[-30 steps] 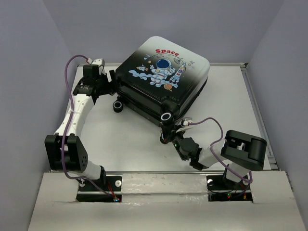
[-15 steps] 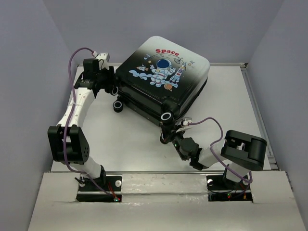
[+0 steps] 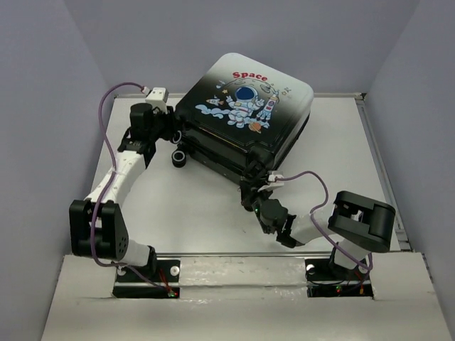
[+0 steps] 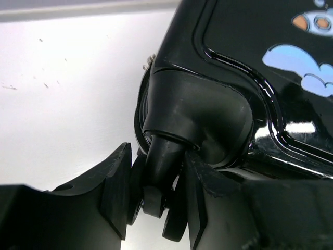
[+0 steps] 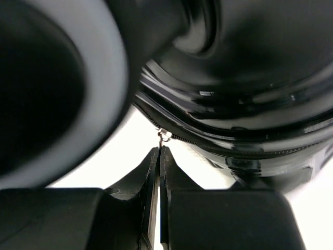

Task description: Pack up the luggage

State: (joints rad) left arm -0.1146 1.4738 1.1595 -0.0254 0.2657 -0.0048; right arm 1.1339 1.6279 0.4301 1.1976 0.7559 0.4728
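Looking from above, the luggage (image 3: 245, 106) lies flat with its printed side up at the far middle of the table (image 3: 192, 213). The left gripper (image 3: 169, 129) is at its left corner and the right gripper (image 3: 252, 192) at its near corner. With two small holds at neighbouring corners, an uneven pull could swing the case across the table.

Seen from the left wrist, both fingers (image 4: 117, 192) press a caster (image 4: 156, 200) from either side. The caster is round and swivels, so it could roll out of the pinch.

At the right wrist, the closed fingertips (image 5: 153, 159) nip the thin tab of the zip pull (image 5: 164, 136). A drag off the zip's line would likely slip it free.

A second ago the left jaws stood wide, short of that corner. Since then the arm has reached in and the case has turned slightly and shifted to the right. The right jaws were already shut.
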